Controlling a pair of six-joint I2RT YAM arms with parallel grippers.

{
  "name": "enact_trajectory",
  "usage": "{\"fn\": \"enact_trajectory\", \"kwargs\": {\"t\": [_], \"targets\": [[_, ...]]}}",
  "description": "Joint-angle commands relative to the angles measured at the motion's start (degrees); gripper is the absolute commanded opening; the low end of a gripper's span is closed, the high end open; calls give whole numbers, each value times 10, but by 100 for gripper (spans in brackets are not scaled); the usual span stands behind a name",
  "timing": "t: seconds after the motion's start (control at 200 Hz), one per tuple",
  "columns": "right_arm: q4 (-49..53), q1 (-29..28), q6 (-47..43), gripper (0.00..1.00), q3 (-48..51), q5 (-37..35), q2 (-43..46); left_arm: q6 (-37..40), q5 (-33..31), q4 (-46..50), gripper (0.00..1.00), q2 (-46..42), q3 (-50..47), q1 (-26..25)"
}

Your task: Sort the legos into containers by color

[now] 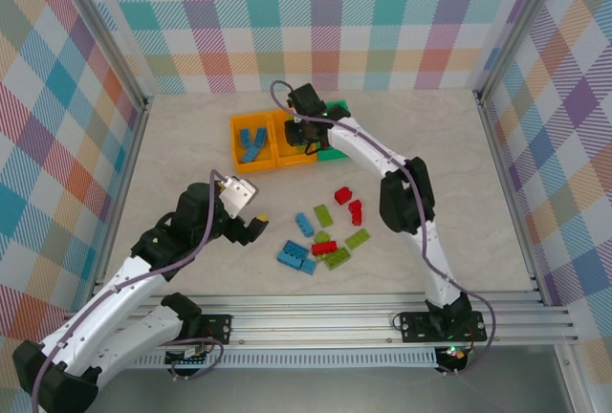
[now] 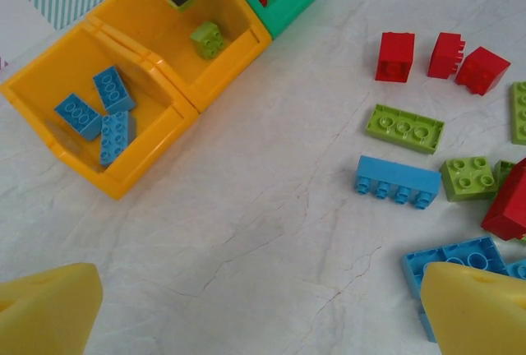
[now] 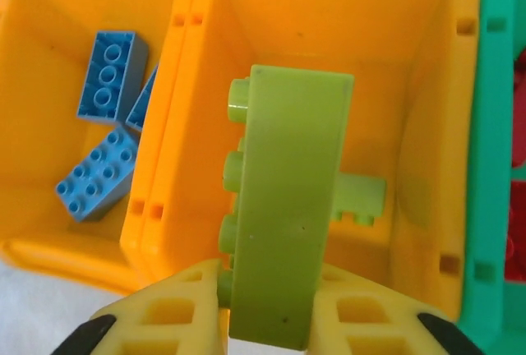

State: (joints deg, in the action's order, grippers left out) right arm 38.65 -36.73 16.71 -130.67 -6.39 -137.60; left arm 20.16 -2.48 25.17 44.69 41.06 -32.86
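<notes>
Right gripper (image 3: 271, 315) pinches studded lime brick (image 3: 288, 199) over smooth orange bin (image 3: 415, 59); left gripper (image 2: 263, 310) wide.

Tabletop (image 1: 459, 174) here is a pale marble-look sheet, off-white with thin grey veins and hairline cracks all through it. Plaid wall panels (image 1: 316, 21) in pastel teal, pink, orange and purple box in its far, left and right edges. Bare metal posts (image 1: 117, 45) stand at the far corners, and a slotted aluminium rail (image 1: 316, 322) runs along the near edge.
</notes>
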Motion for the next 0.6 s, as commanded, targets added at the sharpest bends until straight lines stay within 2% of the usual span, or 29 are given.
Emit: {"fn": "enact_trajectory", "kwargs": {"t": [0.0,0.03,0.135,0.32,0.375,0.52,0.595], "targets": [[85,1,-15,33,-90,-2,-41,-4,-9,-6,100,-1,-5,1],[100,1,-17,37,-110,-1,-51,-4,-10,-6,100,-1,-5,1],[131,1,-23,39,-141,-1,-59,-2,-8,-6,100,2,-5,1],[139,0,-46,37,-87,-4,-3,-1,-4,-5,100,5,-5,1],[126,0,-55,37,-22,-10,38,0,0,-4,100,6,-5,1],[50,0,-76,39,213,-18,216,-3,14,-4,100,14,-2,1],[39,0,-79,44,314,-30,299,-4,19,-3,100,21,2,2]]}}
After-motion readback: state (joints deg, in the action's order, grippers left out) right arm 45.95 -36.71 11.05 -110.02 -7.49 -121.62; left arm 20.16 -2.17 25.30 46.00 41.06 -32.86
